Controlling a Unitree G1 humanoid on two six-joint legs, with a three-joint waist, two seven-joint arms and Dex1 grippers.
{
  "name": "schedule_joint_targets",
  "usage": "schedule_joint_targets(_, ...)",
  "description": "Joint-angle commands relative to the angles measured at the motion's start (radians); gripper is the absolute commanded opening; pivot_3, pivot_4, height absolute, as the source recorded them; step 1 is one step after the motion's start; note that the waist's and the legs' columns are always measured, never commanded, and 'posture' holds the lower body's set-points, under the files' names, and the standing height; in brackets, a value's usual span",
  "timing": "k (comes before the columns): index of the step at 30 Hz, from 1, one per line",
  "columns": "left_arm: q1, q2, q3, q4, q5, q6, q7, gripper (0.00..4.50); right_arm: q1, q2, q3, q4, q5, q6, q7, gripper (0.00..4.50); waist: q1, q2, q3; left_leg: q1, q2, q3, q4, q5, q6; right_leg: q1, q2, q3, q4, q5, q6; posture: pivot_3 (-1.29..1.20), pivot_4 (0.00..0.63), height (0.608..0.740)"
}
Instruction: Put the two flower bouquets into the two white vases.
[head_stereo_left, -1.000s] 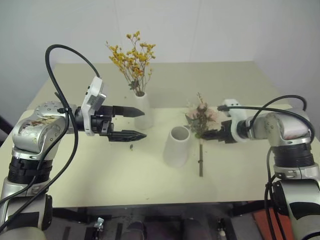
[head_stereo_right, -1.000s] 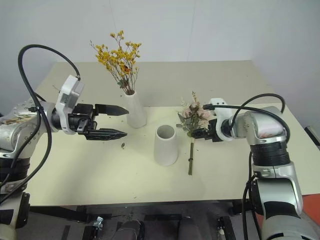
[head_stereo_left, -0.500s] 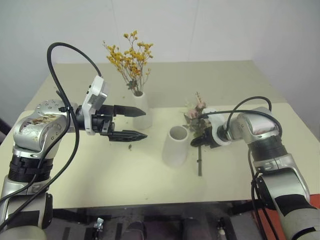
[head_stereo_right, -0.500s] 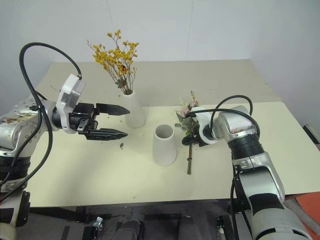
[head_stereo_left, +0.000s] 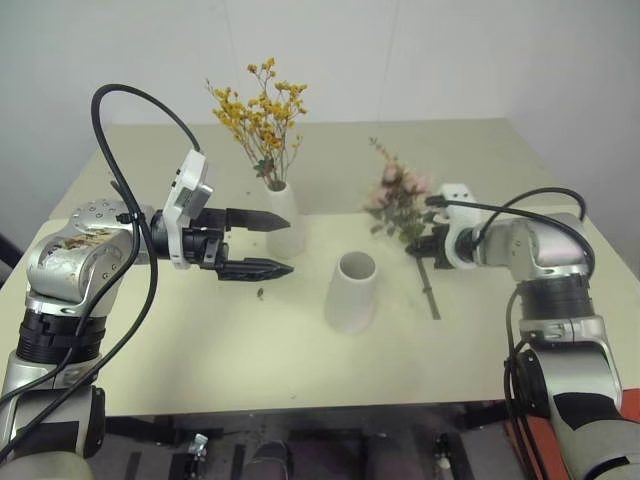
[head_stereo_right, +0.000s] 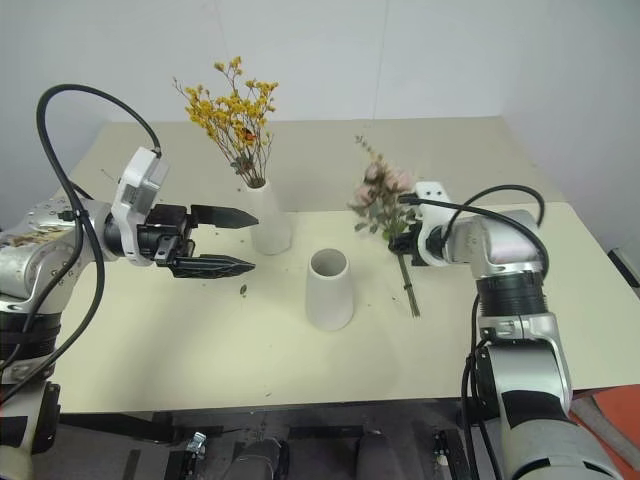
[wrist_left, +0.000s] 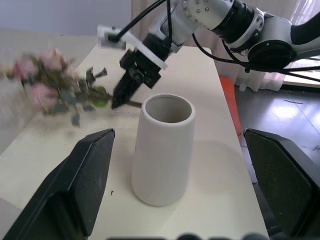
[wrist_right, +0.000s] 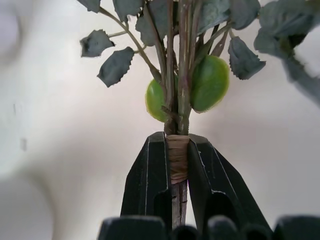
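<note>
- The table (head_stereo_left: 200, 350) has a pale cream, matte top and stands against a plain white wall (head_stereo_left: 450, 60); a few dark crumbs lie on it near the middle.
- The left gripper (head_stereo_left: 268, 244) hangs above the table's left half, pointing toward the middle, with its black fingers spread wide and nothing between them.
- Just past its tips stands the tall slim vase (head_stereo_left: 285, 222), already holding the spray of yellow dried flowers (head_stereo_left: 262, 112), upright.
- Right of that, nearer the robot, stands the short wide vase (head_stereo_left: 351, 291), upright with an empty mouth.
- Further right, the right gripper (head_stereo_left: 428, 246) is clamped on the rose bunch (head_stereo_left: 398, 195) at the wrapped part of the stems; the blooms are raised off the table and tilt up and left, the stem ends trailing down toward the surface.
- In the left wrist view, curtains (wrist_left: 300, 12) and a grey floor (wrist_left: 280, 112) lie beyond the table's right edge.
</note>
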Motion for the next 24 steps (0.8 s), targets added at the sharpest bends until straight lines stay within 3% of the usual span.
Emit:
schedule_joint_targets(1,0.007,-0.005,0.035,-0.011,-0.005,-0.036,0.004,4.5,0.005,0.006,-0.154,-0.071,0.021,-0.157,-0.044,0.28,0.0,0.0,0.0,0.0,0.0,0.0,0.0,0.0,0.0,0.0,0.0,0.0,0.0,0.0,0.0,0.0,0.15,0.74)
schedule_joint_targets(5,0.034,-0.017,0.057,-0.015,-0.024,-0.065,-0.009,4.5,0.048,0.093,-0.304,-0.17,0.072,-0.423,-0.075,0.28,-0.004,0.0,0.0,0.0,0.0,0.0,0.0,0.0,0.0,0.0,0.0,0.001,0.001,0.0,0.0,0.0,0.15,0.74)
schedule_joint_targets(9,0.043,-0.021,0.082,-0.006,-0.046,-0.068,-0.022,4.5,0.022,0.171,-0.449,-0.249,0.278,-0.476,-0.022,0.28,-0.011,0.001,0.0,0.001,0.001,0.001,0.0,0.0,0.0,0.0,0.0,0.001,0.002,0.0,0.0,0.0,0.15,0.74)
schedule_joint_targets(14,0.064,0.001,0.106,0.005,-0.047,-0.074,-0.044,4.5,0.047,0.202,-0.439,-0.398,0.459,-0.506,0.087,0.28,-0.016,0.001,0.001,0.002,0.001,0.001,0.0,0.0,0.0,0.0,0.0,0.002,0.002,0.0,0.0,0.0,0.15,0.74)
schedule_joint_targets(24,0.11,0.052,0.144,0.016,-0.052,-0.127,-0.131,4.5,0.161,0.187,-0.289,-0.575,0.532,-0.543,0.169,0.28,-0.02,0.002,0.001,0.003,0.001,0.001,0.0,0.0,0.0,0.0,0.001,0.002,0.004,0.0,0.0,0.0,0.15,0.74)
